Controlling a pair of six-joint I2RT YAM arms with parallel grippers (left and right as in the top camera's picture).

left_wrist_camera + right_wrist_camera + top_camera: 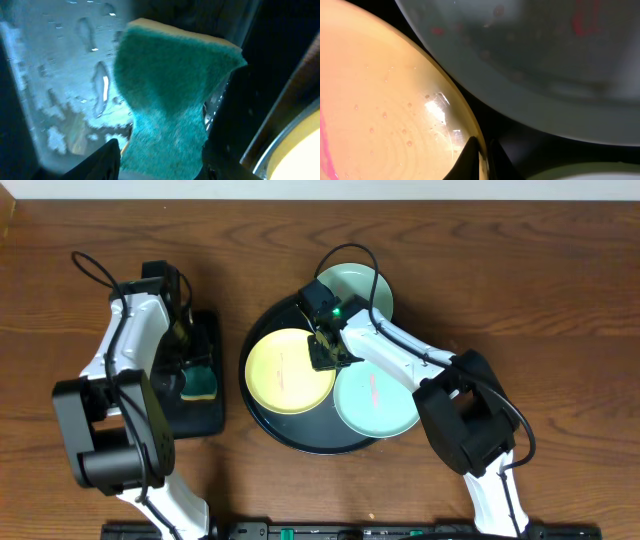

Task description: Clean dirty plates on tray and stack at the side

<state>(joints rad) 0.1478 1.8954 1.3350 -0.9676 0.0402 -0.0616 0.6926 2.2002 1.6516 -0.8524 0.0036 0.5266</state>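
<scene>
Right pincer [481,159] grips the yellow plate [288,370] by its rim on the round tray [262,423]. The left pincer [160,165] is closing on the sponge [170,95] over the small tray [205,416]. Scrubbing seems about to begin, so next the sponge must come across to the plate.

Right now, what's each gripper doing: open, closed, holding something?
Left gripper: half open, closing on the green sponge.
Right gripper: closed on the rim of the yellow plate.
</scene>
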